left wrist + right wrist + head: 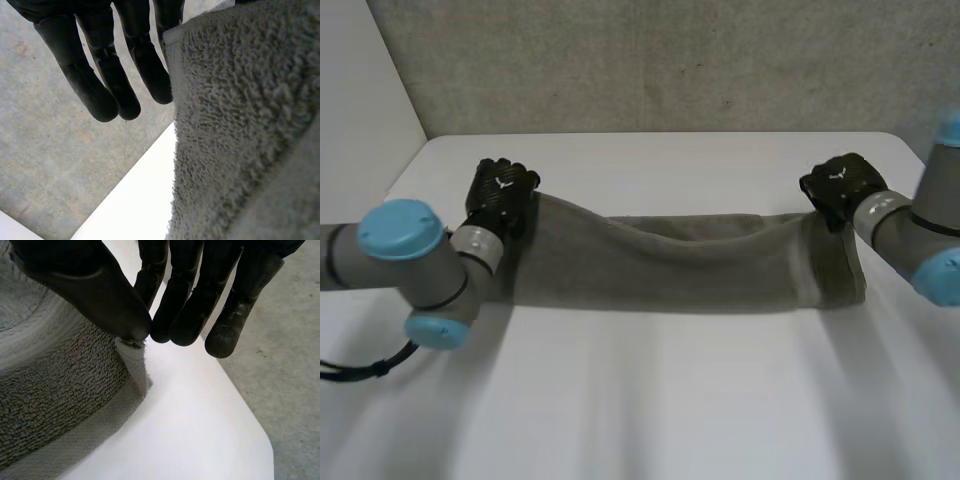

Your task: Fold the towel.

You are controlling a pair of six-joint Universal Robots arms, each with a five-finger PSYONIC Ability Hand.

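A grey-green towel lies as a long folded strip across the white table, stretched between my two hands. My left hand is at the towel's far left corner, where the cloth rises off the table. In the left wrist view the towel's edge runs up against the innermost of the straight fingers; the thumb is hidden behind the cloth. My right hand is at the far right corner. There the thumb and fingers pinch the towel's hem.
The table's far edge runs just beyond both hands, with a grey wall behind it. A white wall stands at the left. Bare table spreads in front of the towel toward the near edge.
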